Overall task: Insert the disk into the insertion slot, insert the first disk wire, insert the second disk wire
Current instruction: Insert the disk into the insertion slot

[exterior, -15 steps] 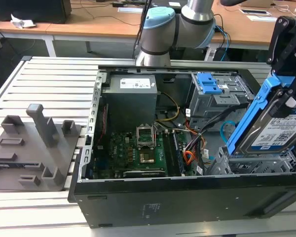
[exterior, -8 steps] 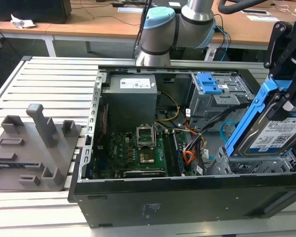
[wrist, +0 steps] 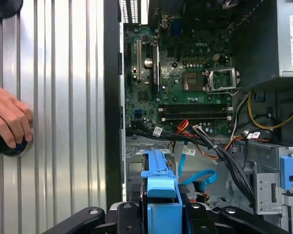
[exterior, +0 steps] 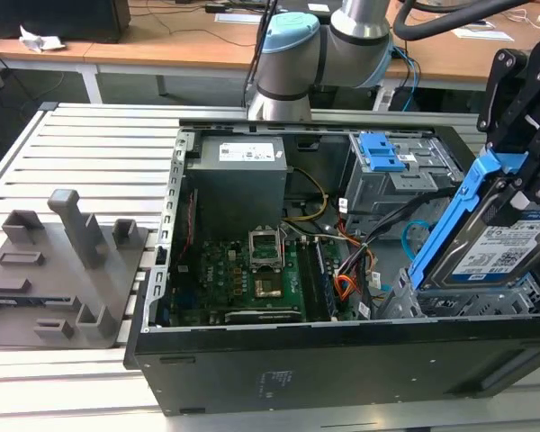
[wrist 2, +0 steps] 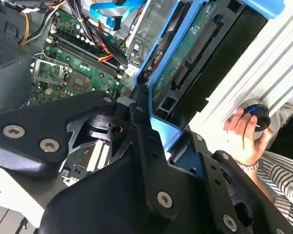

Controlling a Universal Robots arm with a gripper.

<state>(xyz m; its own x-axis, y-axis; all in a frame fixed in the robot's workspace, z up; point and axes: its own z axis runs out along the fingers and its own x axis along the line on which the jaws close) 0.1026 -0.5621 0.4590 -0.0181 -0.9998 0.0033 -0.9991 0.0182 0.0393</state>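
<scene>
Disk [exterior: 508, 247], blue-framed, hangs tilted over the case's [exterior: 342, 369] end at the exterior view's right. Pincer [exterior: 511, 166] pinches its raised end. Long axis slopes down toward slot [wrist: 133, 170] just below; lower end near the mouth, not seated.

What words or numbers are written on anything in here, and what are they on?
White label on the disk: printed lines and a barcode, too small to read.
White label on the grey power supply box: print too small to read.
White tag on a cable in the first wrist view: print too small to read.
No text on these can be quoted with confidence.
</scene>
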